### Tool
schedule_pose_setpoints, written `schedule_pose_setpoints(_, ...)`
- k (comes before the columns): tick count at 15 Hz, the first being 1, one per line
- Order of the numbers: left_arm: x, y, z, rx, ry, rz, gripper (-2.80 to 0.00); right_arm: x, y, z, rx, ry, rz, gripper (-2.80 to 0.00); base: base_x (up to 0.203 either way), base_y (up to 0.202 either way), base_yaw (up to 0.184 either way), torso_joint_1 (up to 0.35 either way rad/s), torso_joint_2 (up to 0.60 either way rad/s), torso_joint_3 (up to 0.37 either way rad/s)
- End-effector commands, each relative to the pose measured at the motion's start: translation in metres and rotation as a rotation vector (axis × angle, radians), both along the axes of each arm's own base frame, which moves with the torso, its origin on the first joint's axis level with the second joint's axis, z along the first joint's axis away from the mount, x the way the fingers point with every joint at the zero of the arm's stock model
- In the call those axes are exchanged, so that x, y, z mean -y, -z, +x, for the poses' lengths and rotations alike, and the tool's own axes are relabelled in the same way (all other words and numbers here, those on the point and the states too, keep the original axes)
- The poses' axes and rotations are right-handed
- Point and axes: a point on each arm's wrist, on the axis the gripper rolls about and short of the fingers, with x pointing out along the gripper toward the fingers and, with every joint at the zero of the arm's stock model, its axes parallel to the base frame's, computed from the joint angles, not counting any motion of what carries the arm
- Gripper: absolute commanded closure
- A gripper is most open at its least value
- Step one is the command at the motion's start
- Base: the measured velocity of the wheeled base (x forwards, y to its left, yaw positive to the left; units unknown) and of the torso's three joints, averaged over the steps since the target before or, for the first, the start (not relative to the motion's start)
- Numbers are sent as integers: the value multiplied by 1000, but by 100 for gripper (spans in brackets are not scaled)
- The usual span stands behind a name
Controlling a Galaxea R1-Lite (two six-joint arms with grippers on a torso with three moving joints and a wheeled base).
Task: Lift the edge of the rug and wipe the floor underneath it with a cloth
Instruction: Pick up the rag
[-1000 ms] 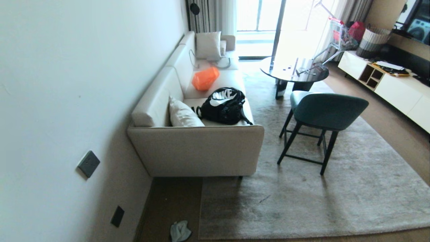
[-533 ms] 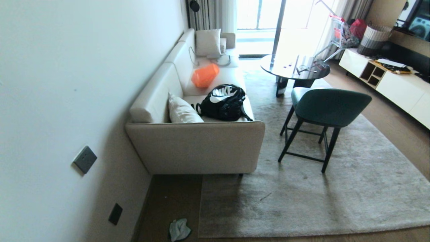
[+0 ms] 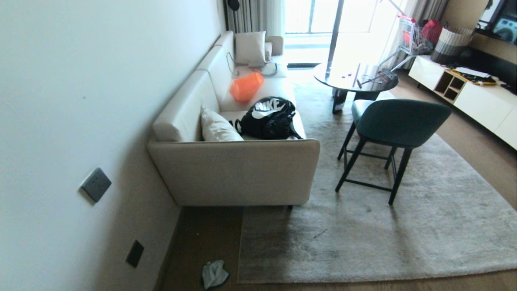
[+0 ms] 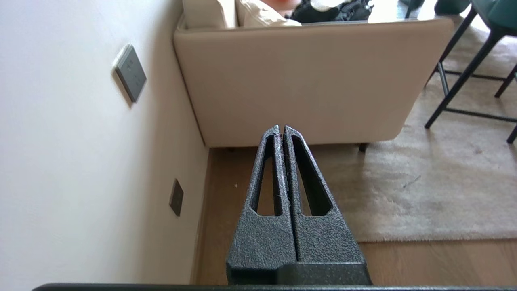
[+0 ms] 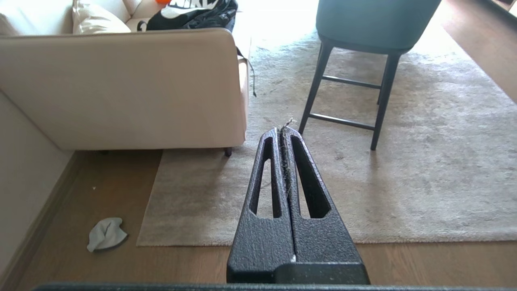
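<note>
A large light grey rug lies flat on the brown wood floor (image 3: 202,242), and its near rug edge (image 3: 323,279) ends in a square corner (image 5: 139,243) close to the sofa. The cloth (image 3: 214,274), a small pale crumpled rag, lies on the bare floor just left of that corner, also seen as the cloth (image 5: 106,233) in the right wrist view. My left gripper (image 4: 281,128) is shut and empty, held above the floor strip beside the wall. My right gripper (image 5: 281,130) is shut too, with a few fibres stuck between its fingers, held above the rug's near part. Neither arm appears in the head view.
A beige sofa (image 3: 234,173) stands along the white wall (image 3: 80,101), with a black backpack (image 3: 268,118) and an orange bag (image 3: 245,87) on it. A green chair (image 3: 394,125) on black legs stands on the rug, a round dark table (image 3: 355,79) behind it.
The whole head view has shifted: sofa and table sit a little higher in the picture and more of the near floor shows. Cloth, rug and grippers have not moved.
</note>
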Motion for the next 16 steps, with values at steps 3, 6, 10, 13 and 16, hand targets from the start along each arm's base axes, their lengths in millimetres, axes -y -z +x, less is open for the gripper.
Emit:
schedule_pose_setpoints(3, 0, 0, 0, 0, 0, 0, 0, 0, 0, 0, -1, -1, 0, 0, 0, 0, 0, -144, 372, 229)
schedule_pose_setpoints(6, 0, 0, 0, 2, 0, 0, 0, 0, 0, 0, -1, -1, 0, 0, 0, 0, 0, -169, 463, 282)
schedule_pose_setpoints(10, 0, 0, 0, 0, 0, 0, 0, 0, 0, 0, -1, -1, 2, 0, 0, 0, 0, -185, 545, 358)
schedule_pose_setpoints(13, 0, 0, 0, 1, 0, 0, 0, 0, 0, 0, -1, -1, 2, 0, 0, 0, 0, -156, 523, 355)
schedule_pose_setpoints(16, 0, 0, 0, 2, 0, 0, 0, 0, 0, 0, -2, -1, 3, 0, 0, 0, 0, -135, 507, 363)
